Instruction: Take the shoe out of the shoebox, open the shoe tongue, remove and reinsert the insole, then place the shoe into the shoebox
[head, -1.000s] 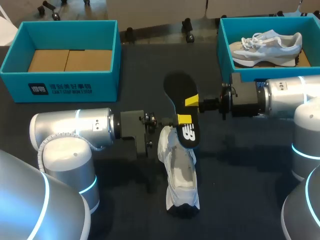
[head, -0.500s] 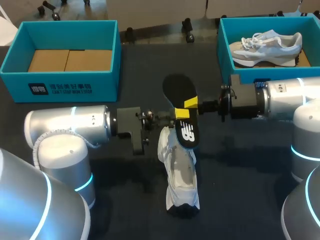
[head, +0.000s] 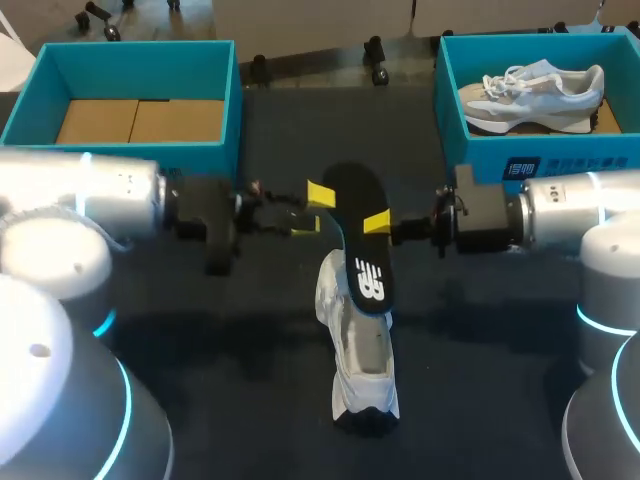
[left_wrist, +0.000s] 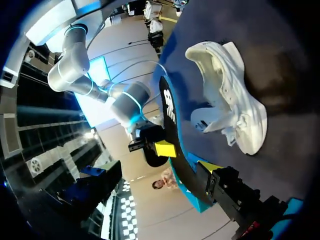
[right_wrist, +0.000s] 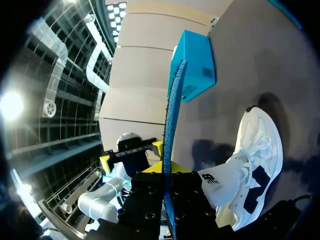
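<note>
right gripper (head: 377, 224) is clamped on the insole (head: 350, 195) edge, left gripper (head: 311, 210) fingers apart just beside it; insole's end sits over the shoe (head: 362, 360) on the desk (head: 250, 340); nothing's holding the shoe, so pushing in could skid it or buckle the insole
</note>
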